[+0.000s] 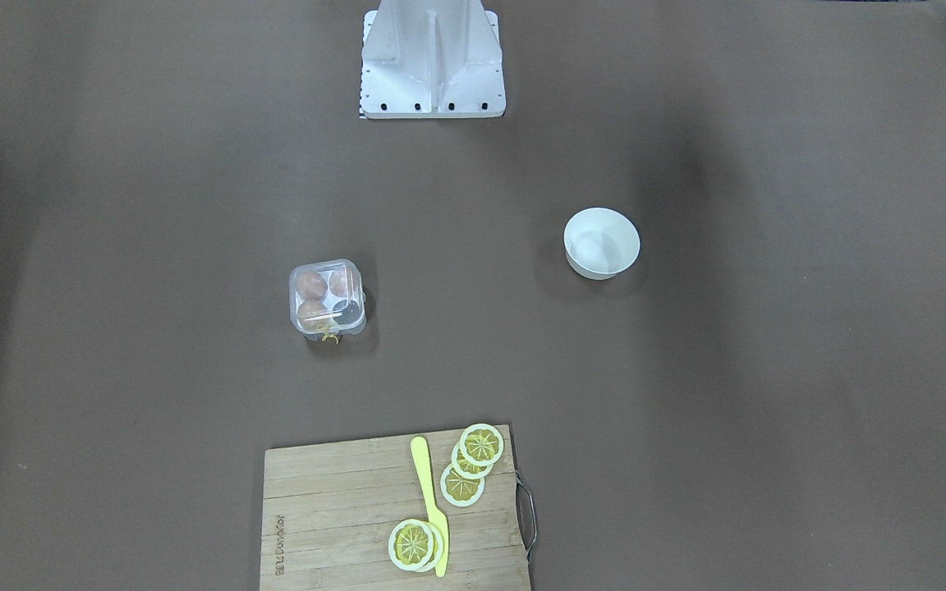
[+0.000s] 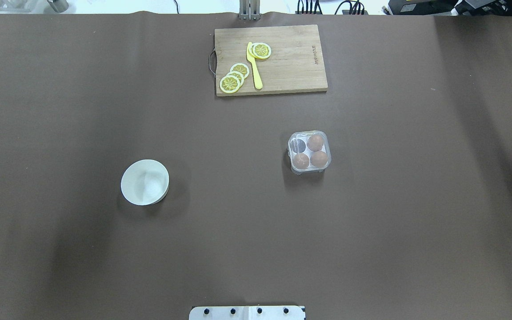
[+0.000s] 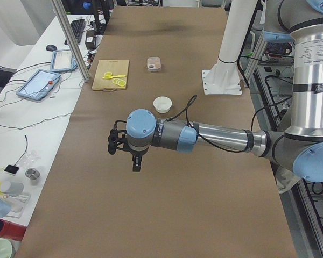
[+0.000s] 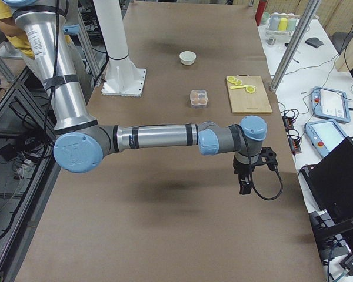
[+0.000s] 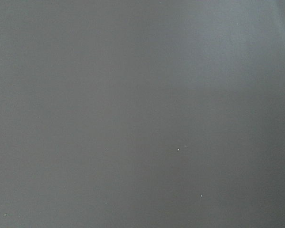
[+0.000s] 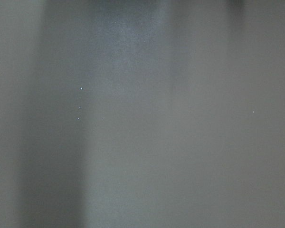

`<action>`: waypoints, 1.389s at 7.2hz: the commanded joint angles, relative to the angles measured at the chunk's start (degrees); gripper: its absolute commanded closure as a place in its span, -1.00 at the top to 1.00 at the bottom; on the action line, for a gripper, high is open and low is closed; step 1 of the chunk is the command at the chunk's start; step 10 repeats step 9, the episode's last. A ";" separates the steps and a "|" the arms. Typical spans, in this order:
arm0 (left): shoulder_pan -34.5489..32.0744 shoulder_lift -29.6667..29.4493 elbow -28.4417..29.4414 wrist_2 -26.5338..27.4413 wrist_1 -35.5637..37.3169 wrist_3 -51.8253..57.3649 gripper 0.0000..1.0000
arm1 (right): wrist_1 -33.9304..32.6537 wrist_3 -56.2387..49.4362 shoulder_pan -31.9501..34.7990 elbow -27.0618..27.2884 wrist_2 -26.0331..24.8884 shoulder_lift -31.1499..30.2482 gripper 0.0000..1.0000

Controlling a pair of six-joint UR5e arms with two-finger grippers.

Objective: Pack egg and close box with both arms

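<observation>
Egg box [image 2: 298,145]: on table [image 2: 416,222], robot's right half; three eggs [image 2: 301,160] seated, one cell vacant, lid seemingly down. Also left gripper [image 3: 132,158] and right gripper [image 4: 246,182], hovering far out, probably parked clear; jaws: cannot tell.

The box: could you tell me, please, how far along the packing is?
Done: three eggs sit in the box, one cell empty, and it looks shut. In hand: nothing; the left arm and right arm hang far from it. Left: seemingly nothing.
</observation>
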 commanded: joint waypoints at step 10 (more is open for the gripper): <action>-0.04 0.07 -0.08 2.37 -0.11 0.05 0.95 | -9.52 -0.12 0.63 20.84 0.82 -12.98 1.00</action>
